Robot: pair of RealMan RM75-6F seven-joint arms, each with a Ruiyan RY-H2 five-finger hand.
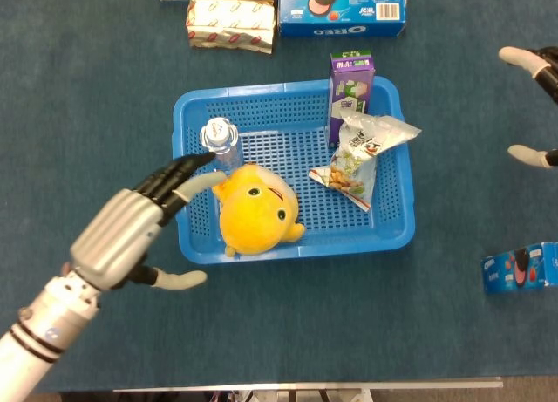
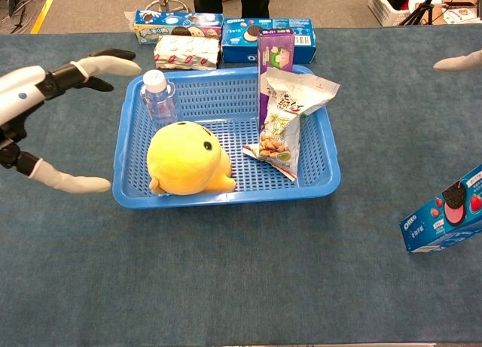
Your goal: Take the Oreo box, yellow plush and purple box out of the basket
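The blue basket (image 1: 384,238) (image 2: 316,189) sits mid-table. In it lie the yellow plush (image 1: 255,210) (image 2: 185,159) at the front left and the purple box (image 1: 350,85) (image 2: 275,57) upright at the back right. An Oreo box (image 1: 521,268) (image 2: 446,209) rests on the table at the right, outside the basket. My left hand (image 1: 139,228) (image 2: 41,110) is open, fingers spread, at the basket's left rim, close to the plush. My right hand (image 1: 536,105) (image 2: 459,59) is open at the far right edge, apart from everything.
A water bottle (image 1: 219,142) (image 2: 158,98) stands in the basket behind the plush. A snack bag (image 1: 359,158) (image 2: 286,117) leans against the purple box. More boxes, one a blue Oreo pack (image 1: 342,5) (image 2: 267,31), line the table's far edge.
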